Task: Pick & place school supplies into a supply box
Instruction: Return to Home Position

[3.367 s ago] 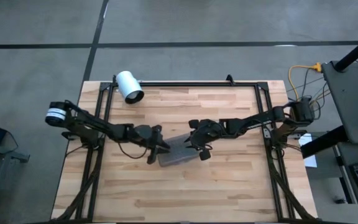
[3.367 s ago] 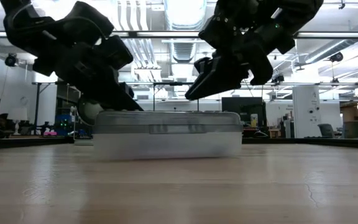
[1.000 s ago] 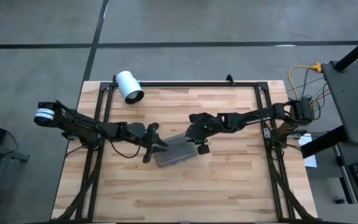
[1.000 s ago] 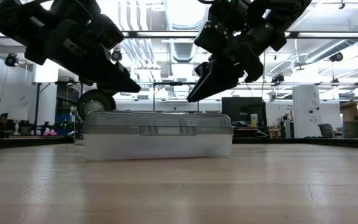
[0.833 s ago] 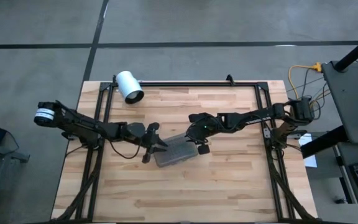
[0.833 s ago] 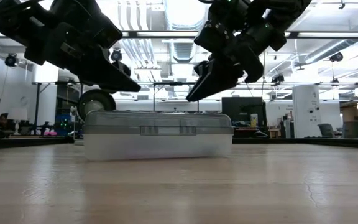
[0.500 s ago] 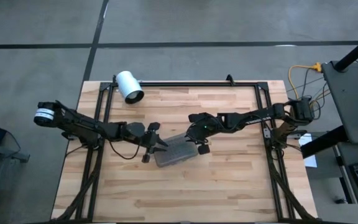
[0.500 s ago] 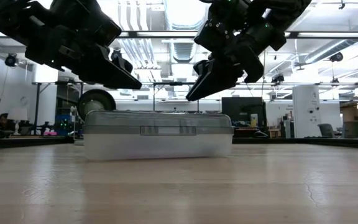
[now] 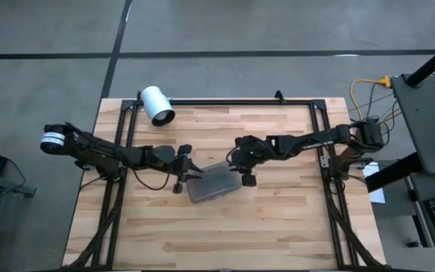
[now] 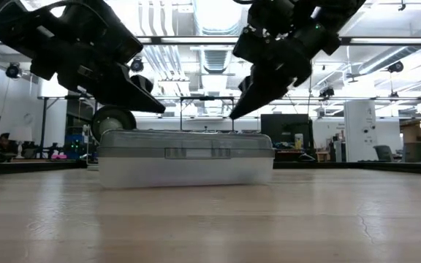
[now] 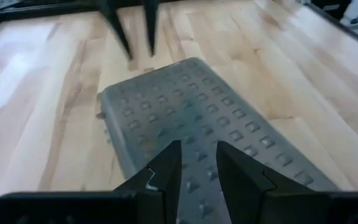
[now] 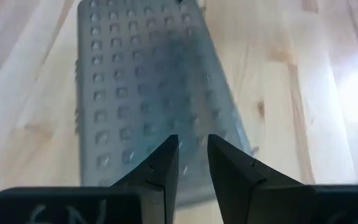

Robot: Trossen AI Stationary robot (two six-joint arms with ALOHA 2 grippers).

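Supply box (image 9: 214, 183) sits lid-up mid-frame on the counter (image 9: 278, 219). My left jaws hover over its left end and my right jaws over its right end, both narrow and empty.

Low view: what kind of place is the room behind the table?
Probably a robotics lab or workshop: exposed ceiling ducts, a monitor, and the left gripper and right gripper hovering over the supply box.

Two slim black jointed arms. Left arm (image 9: 112, 153) is wearing a white collar (image 9: 49, 141) and trailing a thin black cable (image 9: 151, 183). Right arm (image 9: 308, 140) is carrying pale lettering (image 12: 61, 214). Both are ending in matte black tapered jaws.
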